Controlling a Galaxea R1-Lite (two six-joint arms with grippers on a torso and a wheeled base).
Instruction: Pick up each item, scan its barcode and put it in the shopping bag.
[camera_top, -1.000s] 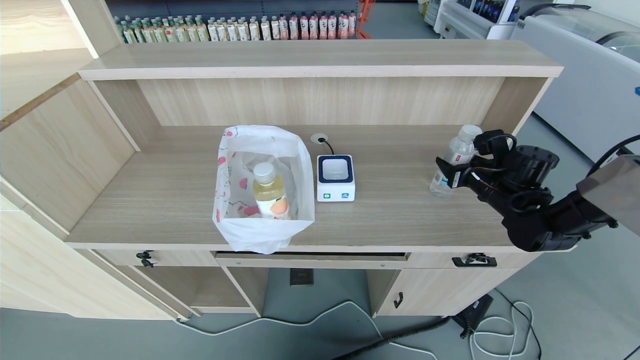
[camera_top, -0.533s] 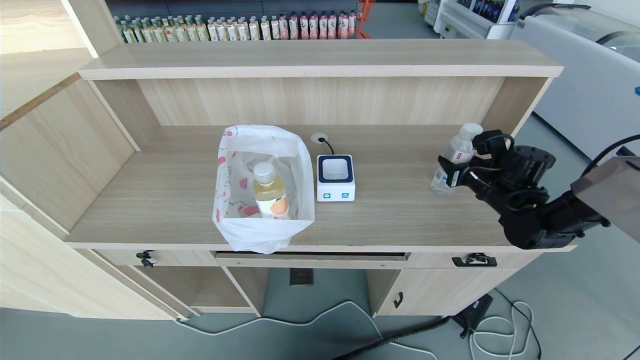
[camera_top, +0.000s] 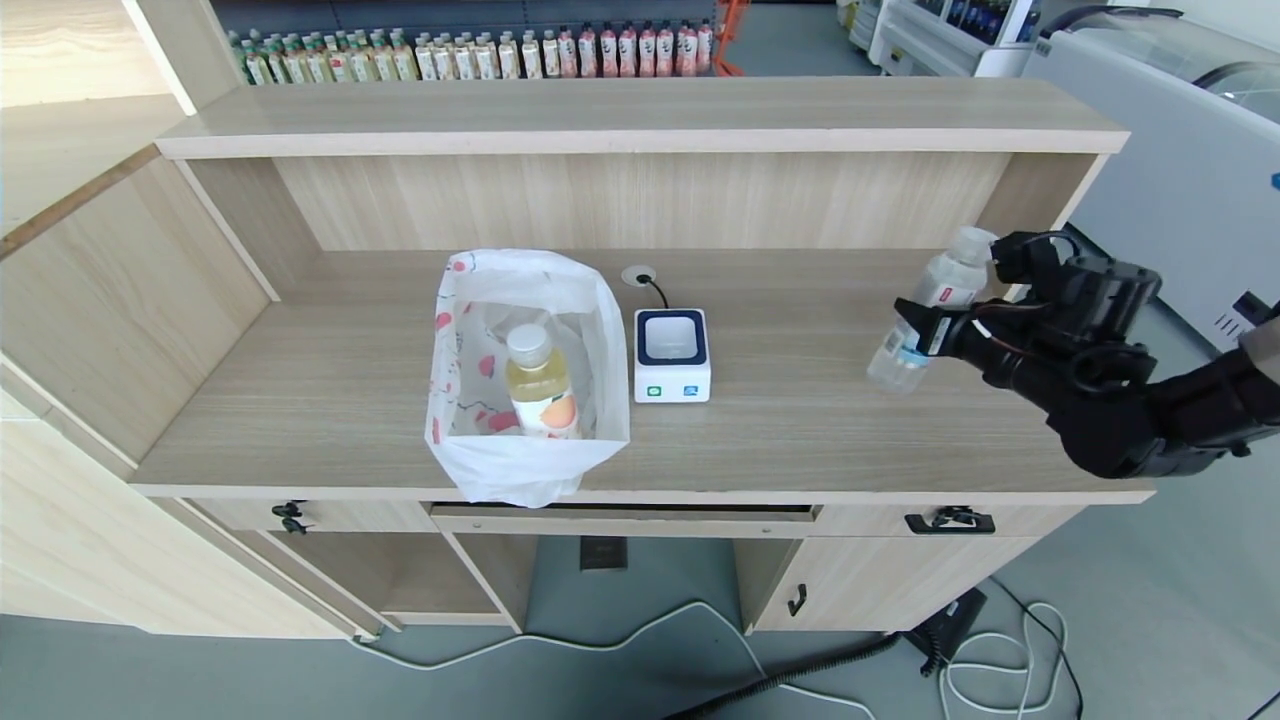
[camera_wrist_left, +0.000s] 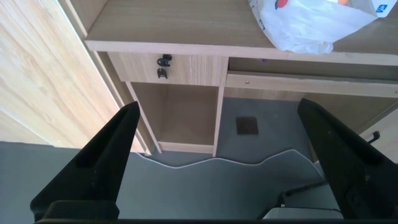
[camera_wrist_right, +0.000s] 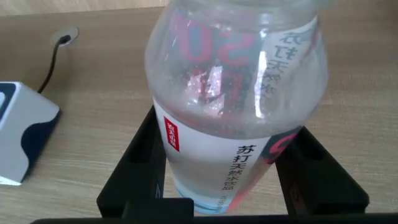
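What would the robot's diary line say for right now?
right gripper: shut on water bottle, tilted, right of scanner | left gripper: open, low before counter | shopping bag: juice bottle inside

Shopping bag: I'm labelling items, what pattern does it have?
The shopping bag is white with reddish-pink prints; clearest in the head view.

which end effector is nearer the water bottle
Right. The right end effector is shut on the water bottle over the counter's right end; the left end effector is open, down below the counter's front edge.
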